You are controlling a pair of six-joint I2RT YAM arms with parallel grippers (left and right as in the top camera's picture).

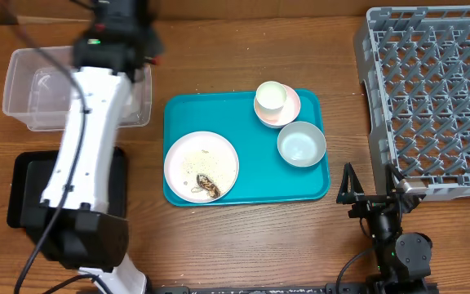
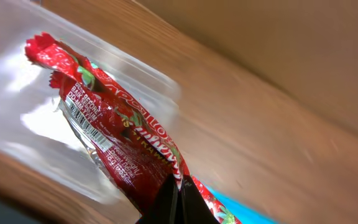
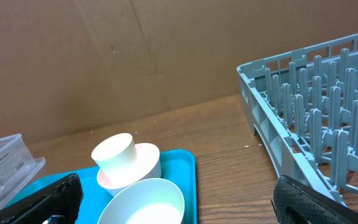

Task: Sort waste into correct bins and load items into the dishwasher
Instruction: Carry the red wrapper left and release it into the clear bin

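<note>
In the left wrist view my left gripper (image 2: 178, 190) is shut on a red shiny wrapper (image 2: 114, 134), which hangs over the clear tub (image 2: 17, 106). From overhead the left arm covers that gripper above the tub (image 1: 31, 102). The white plate (image 1: 188, 155) carries brownish food scraps (image 1: 209, 187) on the teal tray (image 1: 251, 184). A white cup (image 1: 270, 96) stands on a pink saucer (image 1: 292, 111), beside the grey-blue bowl (image 1: 301, 144). My right gripper (image 1: 370, 181) is open beside the tray, facing the bowl (image 3: 145, 202) and cup (image 3: 114, 155). The grey dish rack (image 1: 431, 90) is at the right.
A black tray (image 1: 23, 200) lies in front of the clear tub, partly under the left arm. A brown cardboard wall (image 3: 135, 56) runs along the back of the wooden table. The rack's near side (image 3: 272, 143) stands just right of my right gripper.
</note>
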